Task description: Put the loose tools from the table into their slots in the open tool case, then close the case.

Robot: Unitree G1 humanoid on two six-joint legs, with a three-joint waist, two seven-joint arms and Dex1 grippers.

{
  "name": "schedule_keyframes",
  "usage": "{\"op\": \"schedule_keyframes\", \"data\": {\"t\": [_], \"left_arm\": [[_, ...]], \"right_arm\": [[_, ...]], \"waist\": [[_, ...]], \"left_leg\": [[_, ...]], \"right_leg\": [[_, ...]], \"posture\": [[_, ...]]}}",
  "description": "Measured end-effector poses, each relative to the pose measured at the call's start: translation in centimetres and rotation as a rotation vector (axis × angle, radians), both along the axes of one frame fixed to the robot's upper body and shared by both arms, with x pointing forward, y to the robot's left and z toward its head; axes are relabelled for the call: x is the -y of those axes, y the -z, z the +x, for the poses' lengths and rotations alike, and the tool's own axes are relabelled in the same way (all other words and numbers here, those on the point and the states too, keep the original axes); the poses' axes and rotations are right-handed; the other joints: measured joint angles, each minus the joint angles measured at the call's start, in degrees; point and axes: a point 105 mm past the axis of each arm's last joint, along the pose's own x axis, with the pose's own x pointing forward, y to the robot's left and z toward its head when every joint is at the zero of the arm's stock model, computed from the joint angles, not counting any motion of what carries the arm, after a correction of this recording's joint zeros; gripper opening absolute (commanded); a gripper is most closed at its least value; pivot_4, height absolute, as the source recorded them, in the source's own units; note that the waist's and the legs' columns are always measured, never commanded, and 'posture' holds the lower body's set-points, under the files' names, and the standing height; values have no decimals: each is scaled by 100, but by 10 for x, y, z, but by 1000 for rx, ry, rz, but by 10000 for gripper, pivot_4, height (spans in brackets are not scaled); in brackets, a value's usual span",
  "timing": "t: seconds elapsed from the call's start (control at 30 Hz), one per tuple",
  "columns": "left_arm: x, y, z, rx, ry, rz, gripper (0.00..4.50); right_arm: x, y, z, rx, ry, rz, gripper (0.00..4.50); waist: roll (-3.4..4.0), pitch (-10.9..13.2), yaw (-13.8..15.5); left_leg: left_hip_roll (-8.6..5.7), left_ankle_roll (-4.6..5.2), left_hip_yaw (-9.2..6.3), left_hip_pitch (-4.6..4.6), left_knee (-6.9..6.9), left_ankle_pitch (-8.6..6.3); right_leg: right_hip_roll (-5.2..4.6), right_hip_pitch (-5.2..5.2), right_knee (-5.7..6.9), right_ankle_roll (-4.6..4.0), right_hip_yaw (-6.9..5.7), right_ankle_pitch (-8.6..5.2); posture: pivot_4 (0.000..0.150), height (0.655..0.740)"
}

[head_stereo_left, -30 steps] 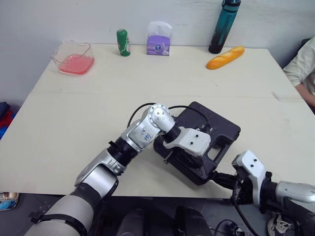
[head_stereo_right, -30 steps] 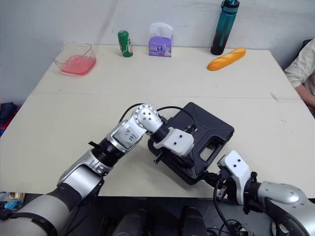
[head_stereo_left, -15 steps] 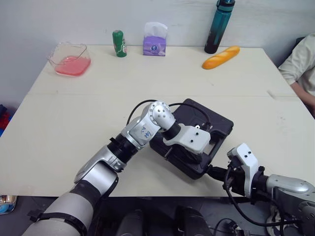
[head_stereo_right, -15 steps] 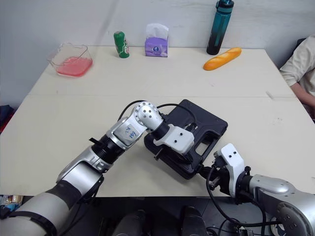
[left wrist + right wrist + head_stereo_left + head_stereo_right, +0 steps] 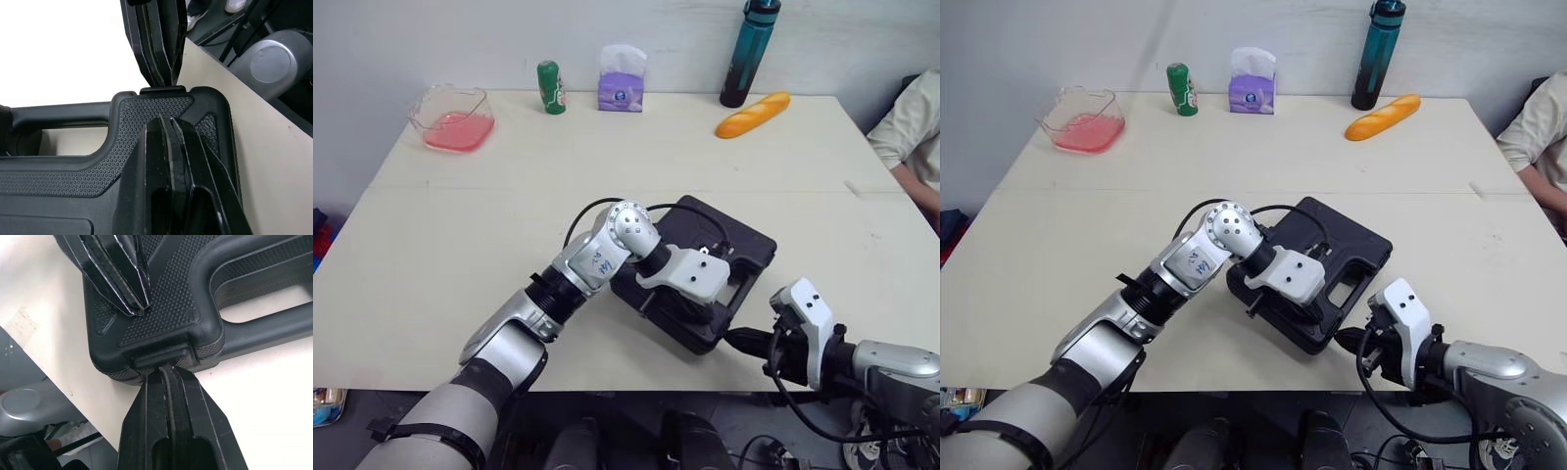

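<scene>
- Right wrist view: the right gripper [image 5: 166, 368] is seen with its two fingers pressed flat together, nothing between them, and their tips set against the small latch [image 5: 164, 357] on the edge of the tool case [image 5: 161, 308].
- The left gripper [image 5: 168, 120] is likewise drawn tight shut and holds nothing; its tips are planted on the textured lid just inside that same latch corner.
- The tool case [image 5: 744, 245] is found near the front edge of the table [image 5: 460, 225], lid down, lying askew to that edge.
- Its handle [image 5: 58, 115] side is turned toward the robot's right and front, so the latch edge faces the right gripper directly.
- The two grippers are opposed across the latch: the left bears down from over the lid, the right meets the edge from outside the case, tip almost to tip.
- No loose tool is made out on the table, so the packing is judged done and the closing to be in hand.
- The next move is judged to depend on the right gripper, which is in line with the latch, while the lid is held down by the left.
</scene>
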Motion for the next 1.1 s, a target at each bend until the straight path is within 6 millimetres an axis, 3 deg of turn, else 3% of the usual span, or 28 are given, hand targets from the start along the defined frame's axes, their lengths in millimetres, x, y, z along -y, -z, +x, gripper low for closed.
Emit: {"op": "schedule_keyframes", "data": {"t": [0.3,0.33,0.43,0.5,0.63,0.73,0.8,1.1], "left_arm": [[1,0,1,-8,-18,-20,630],[1,-1,2,-36,-37,-34,6742],[-11,-1,8,-309,-182,-129,17706],[-37,-17,13,-480,-243,-202,26780],[-108,-58,29,-528,-402,-338,44800],[-159,-65,17,-550,-493,-377,45000],[-195,-72,8,-568,-601,-405,45000],[-297,-99,-6,-421,-1042,-550,45000]], "right_arm": [[2,-4,0,12,-20,-28,0],[4,-4,-1,16,-26,-34,3161],[6,-20,-22,62,-143,-48,14103],[18,-34,-30,108,-157,-45,23879],[51,-63,-33,194,-94,-65,43981],[73,-79,-42,203,-73,-72,44867],[96,-92,-45,225,-19,-87,44867],[150,-115,-32,333,94,-216,44867]], "waist": [[0,0,23],[0,0,25],[32,11,45],[15,39,17],[23,49,-24],[30,59,12],[16,82,13],[50,109,14]], "left_leg": [[-2,6,-2,-2,-1,-3],[-2,7,-3,-4,-1,-4],[-10,13,-9,-28,-7,-4],[-6,3,-10,-45,-6,3],[-5,-4,-6,-39,-8,7],[-4,-4,-8,-27,-12,4],[-1,-5,-12,-26,-9,2],[-17,-44,-30,-24,-26,-20]], "right_leg": [[-5,1,-6,1,-1,0],[-5,1,-8,2,-2,1],[-5,-15,-14,7,-11,3],[9,-28,5,8,-21,4],[30,-24,9,8,-25,4],[55,-7,0,8,-18,4],[22,-3,-6,9,-13,5],[-1,-5,-21,7,-27,3]], "posture": [[1500,7400],[1500,7400],[1500,7400],[1500,7400],[1500,7400],[1500,7400],[1500,7400],[1500,7400]]}}
